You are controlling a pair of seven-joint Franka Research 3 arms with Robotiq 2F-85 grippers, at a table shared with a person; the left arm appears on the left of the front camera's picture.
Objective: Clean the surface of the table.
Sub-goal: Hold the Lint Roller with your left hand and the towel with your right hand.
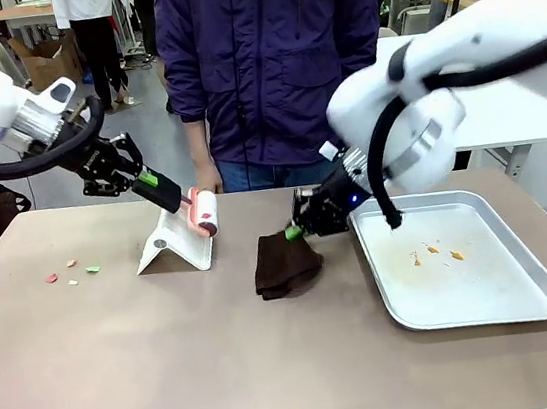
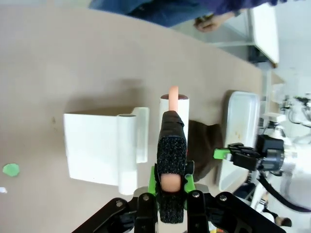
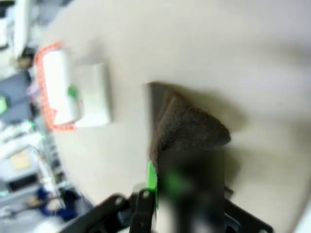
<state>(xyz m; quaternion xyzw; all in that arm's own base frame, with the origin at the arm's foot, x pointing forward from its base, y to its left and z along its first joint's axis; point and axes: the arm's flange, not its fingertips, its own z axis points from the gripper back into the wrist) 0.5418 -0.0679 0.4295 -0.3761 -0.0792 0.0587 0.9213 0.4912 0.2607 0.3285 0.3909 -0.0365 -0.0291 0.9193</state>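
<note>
The taupe table [image 1: 173, 359] spans the front view. Over its back left, my left gripper [image 1: 163, 191] is shut on the pink handle of a lint roller [image 1: 202, 213], whose white roll hangs just above a white folded stand [image 1: 173, 248]. The left wrist view shows the handle [image 2: 171, 160] clamped between my pads, with the roll [image 2: 175, 104] beyond. Near the middle, my right gripper [image 1: 297, 230] is shut on the top edge of a dark brown cloth [image 1: 286, 261] that rests on the table. The blurred right wrist view shows the cloth [image 3: 187, 128] in front of that gripper [image 3: 180, 187].
Small pink and green crumbs [image 1: 69, 272] lie at the table's left. A silver tray [image 1: 542, 290] with orange crumbs [image 1: 433, 252] sits at the right. A person in a dark purple jacket [image 1: 270, 64] stands at the far edge, one hand [image 1: 208, 181] hanging beyond it.
</note>
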